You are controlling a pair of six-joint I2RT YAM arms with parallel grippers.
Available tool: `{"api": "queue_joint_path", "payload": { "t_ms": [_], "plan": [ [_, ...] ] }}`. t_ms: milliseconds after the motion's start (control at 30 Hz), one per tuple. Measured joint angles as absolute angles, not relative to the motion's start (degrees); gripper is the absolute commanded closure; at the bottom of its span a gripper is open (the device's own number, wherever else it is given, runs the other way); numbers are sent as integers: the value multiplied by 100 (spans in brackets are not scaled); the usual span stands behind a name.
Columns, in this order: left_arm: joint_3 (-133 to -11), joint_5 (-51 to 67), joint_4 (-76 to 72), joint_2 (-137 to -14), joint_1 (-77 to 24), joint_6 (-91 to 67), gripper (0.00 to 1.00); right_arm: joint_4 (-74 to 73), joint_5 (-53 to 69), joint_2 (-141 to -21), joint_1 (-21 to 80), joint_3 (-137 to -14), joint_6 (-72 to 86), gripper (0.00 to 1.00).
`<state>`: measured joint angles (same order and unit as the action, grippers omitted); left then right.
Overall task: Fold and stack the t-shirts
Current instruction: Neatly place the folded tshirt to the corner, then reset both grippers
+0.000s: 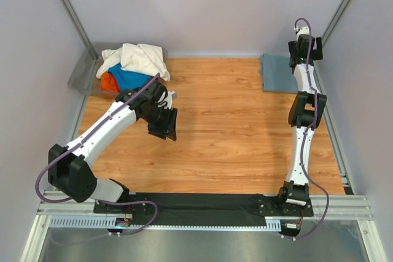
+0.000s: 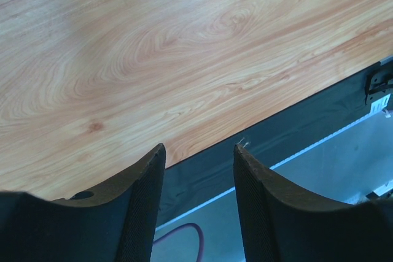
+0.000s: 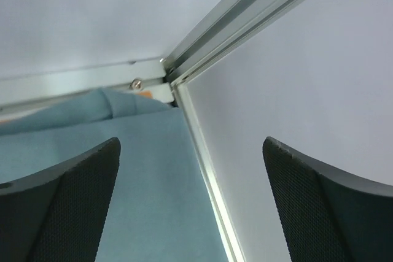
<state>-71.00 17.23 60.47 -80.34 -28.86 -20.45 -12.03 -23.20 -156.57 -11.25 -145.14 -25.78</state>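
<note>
Table (image 1: 245, 127): light wood-grain top. Upper right of frame: folded slate grey-blue t-shirt (image 1: 276, 75), lying flat. Upper left corner: grey plastic bin (image 1: 81, 73). Bottom edge: black base plate (image 1: 202, 201) running across.

The top camera hangs high behind the black base rail (image 1: 202, 202) and looks down and forward over the whole counter (image 1: 233, 133) to the back wall. The left wrist camera sits close over the wood, facing back toward that rail. The right wrist camera is low in the far right corner, just above the folded slate t-shirt (image 3: 153, 182), which the top view also takes in.
</note>
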Motion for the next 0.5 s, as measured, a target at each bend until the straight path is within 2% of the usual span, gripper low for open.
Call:
{"api": "queue_joint_path", "payload": {
  "t_ms": [133,200,300,433,500],
  "plan": [
    [-7126,1793,6055,-8038,-2877,-2091,45,-980,-2696,-15585,-1059,-14532,-2659,0],
    [-7194,1826,6018,-8031,-2877,-2161,45,-1039,-2921,-15248,-987,-14110,-2602,0],
    [-7205,1907,5885,-7918,-2877,-2320,45,-1490,-3190,-14223,-799,-12940,-2132,0],
    [-7039,2038,5500,-7360,-2856,-2709,43,-2381,-3166,-12794,-322,-11992,-1081,0],
    [-6742,2130,5210,-6871,-2829,-2965,42,-2718,-3022,-12020,276,-11441,-552,0]
  ]
}}
